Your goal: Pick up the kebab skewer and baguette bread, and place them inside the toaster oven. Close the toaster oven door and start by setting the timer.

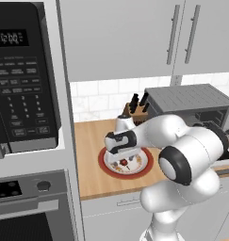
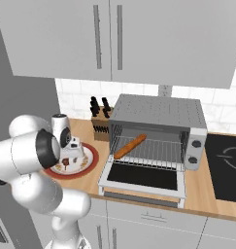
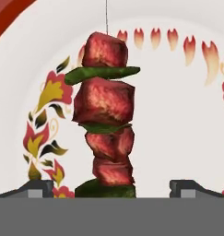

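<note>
With my end effector [image 3: 111, 186] spread wide just above the kebab skewer of dark red meat chunks [image 3: 106, 115] lying on the red-rimmed floral plate [image 3: 178, 106] near the wooden counter's [image 1: 90, 155] front edge, a skewed close could roll the skewer away.

Grey wall cabinets [image 2: 114, 39] hang over a white tiled backsplash [image 1: 106, 96] and a wooden counter [image 1: 90, 164].

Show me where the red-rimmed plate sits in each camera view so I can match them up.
Left base view: the plate lies low in the middle on the wooden counter, partly behind the arm.
Right base view: the plate lies at middle left, left of the open toaster oven.
Hand view: its white flowered face is the backdrop under the kebab skewer.
Shared landmark: the knife block behind the plate.
</note>
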Available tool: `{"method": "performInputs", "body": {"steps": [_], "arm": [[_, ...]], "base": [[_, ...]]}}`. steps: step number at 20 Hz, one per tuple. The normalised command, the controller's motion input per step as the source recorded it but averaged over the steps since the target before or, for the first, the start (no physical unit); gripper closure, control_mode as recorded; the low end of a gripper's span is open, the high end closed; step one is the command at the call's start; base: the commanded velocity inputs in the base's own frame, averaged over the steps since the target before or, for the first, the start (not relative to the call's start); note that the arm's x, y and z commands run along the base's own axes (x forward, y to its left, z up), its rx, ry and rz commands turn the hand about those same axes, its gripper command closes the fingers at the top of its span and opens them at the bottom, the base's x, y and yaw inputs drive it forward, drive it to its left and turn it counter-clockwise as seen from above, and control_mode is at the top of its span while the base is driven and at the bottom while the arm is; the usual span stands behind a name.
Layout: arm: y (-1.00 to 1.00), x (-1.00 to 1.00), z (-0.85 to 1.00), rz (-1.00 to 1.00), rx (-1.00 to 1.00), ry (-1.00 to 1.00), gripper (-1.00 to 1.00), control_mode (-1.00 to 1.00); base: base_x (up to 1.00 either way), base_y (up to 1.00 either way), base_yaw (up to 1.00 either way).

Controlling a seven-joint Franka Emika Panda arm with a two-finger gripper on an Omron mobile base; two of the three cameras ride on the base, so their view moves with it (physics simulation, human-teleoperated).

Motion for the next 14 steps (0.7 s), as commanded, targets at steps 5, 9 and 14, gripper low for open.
{"method": "performInputs", "body": {"steps": [5, 9, 14], "arm": [[0.0, -0.34, 0.0, 0.0, 0.0, 0.0, -1.0, -1.0], [0.0, -0.02, -0.03, 0.0, 0.0, 0.0, -1.0, -1.0], [0.0, 0.31, -0.02, 0.0, 0.0, 0.0, -1.0, -1.0]], "base": [[0.0, 0.0, 0.0], [0.0, 0.0, 0.0], [0.0, 0.0, 0.0]]}}
